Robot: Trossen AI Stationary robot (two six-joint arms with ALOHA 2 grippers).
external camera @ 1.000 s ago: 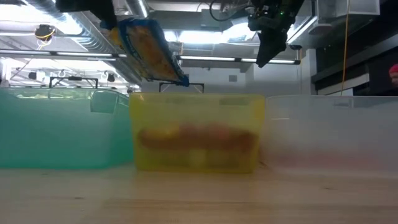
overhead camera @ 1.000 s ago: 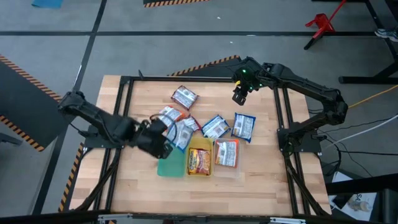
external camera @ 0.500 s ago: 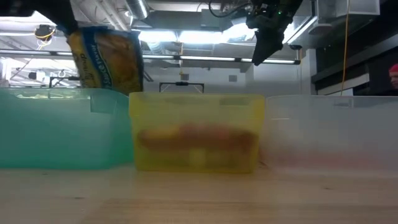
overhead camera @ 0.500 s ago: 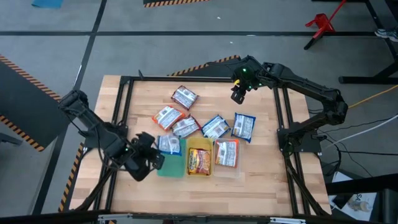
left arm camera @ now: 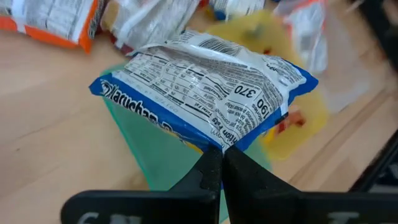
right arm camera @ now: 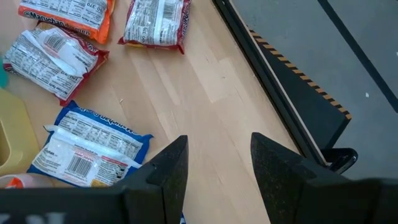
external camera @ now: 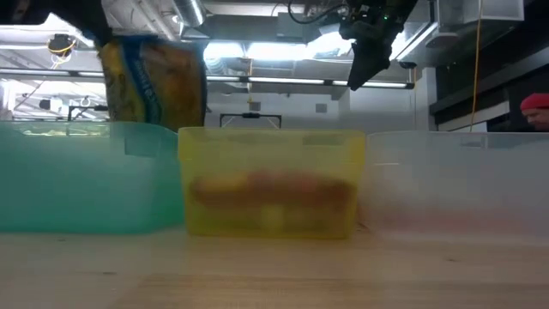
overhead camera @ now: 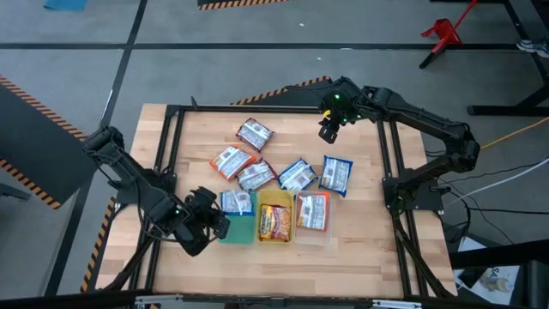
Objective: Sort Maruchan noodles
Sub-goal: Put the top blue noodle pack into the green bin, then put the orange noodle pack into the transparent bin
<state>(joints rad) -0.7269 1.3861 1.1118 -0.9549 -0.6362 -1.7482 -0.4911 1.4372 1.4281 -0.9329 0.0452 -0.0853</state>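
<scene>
My left gripper point(overhead camera: 211, 225) is shut on a blue-and-white Maruchan noodle packet point(left arm camera: 205, 93), which hangs over the green tray point(overhead camera: 238, 230); the low view shows the packet point(external camera: 154, 81) above that tray's rim point(external camera: 86, 129). The yellow tray point(overhead camera: 275, 221) holds a dark red packet and the clear tray point(overhead camera: 313, 212) an orange one. Several loose packets lie flat on the table beyond the trays, among them a blue one point(overhead camera: 336, 173) and an orange one point(overhead camera: 230, 160). My right gripper point(overhead camera: 328, 130) hangs open above the table's far right part. My left gripper pinches the packet's blue sealed edge point(left arm camera: 214, 147) between its two fingers, which slant down from the table's near left side. The packet reaches out past the fingertips, printed back up, lifted clear above the green tray point(left arm camera: 161, 155).
The three trays stand side by side in the table's near middle. A black frame rail point(right arm camera: 280, 74) runs along the table's edges. Bare wood lies at the near edge point(overhead camera: 274, 266) and far right point(right arm camera: 211, 93).
My left gripper has carried the blue packet from over the loose pile toward the table's near left, sinking and rolling its wrist. The packet now hangs more upright over the green tray instead of slanting above the yellow one. My right arm has kept still.
</scene>
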